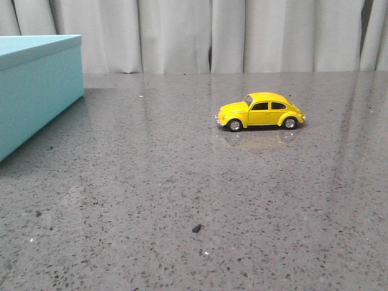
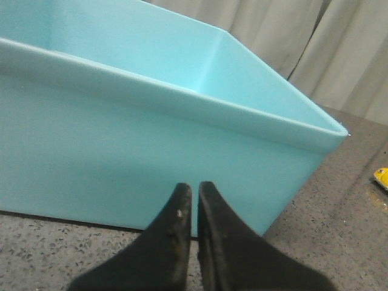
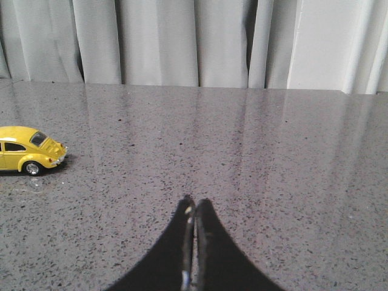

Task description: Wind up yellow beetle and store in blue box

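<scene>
The yellow beetle (image 1: 260,111) stands on its wheels on the grey speckled table, right of centre in the front view, nose to the left. Its rear half also shows in the right wrist view as the yellow beetle (image 3: 27,150). The blue box (image 1: 33,85) sits at the far left with no lid on. In the left wrist view the blue box (image 2: 151,139) fills most of the picture, close ahead of my left gripper (image 2: 194,187), which is shut and empty. My right gripper (image 3: 194,202) is shut and empty above bare table, well apart from the car. Neither gripper shows in the front view.
A small dark speck (image 1: 196,228) lies on the table near the front. Grey curtains (image 1: 242,33) hang behind the table's far edge. A sliver of yellow (image 2: 382,177) shows at the edge of the left wrist view.
</scene>
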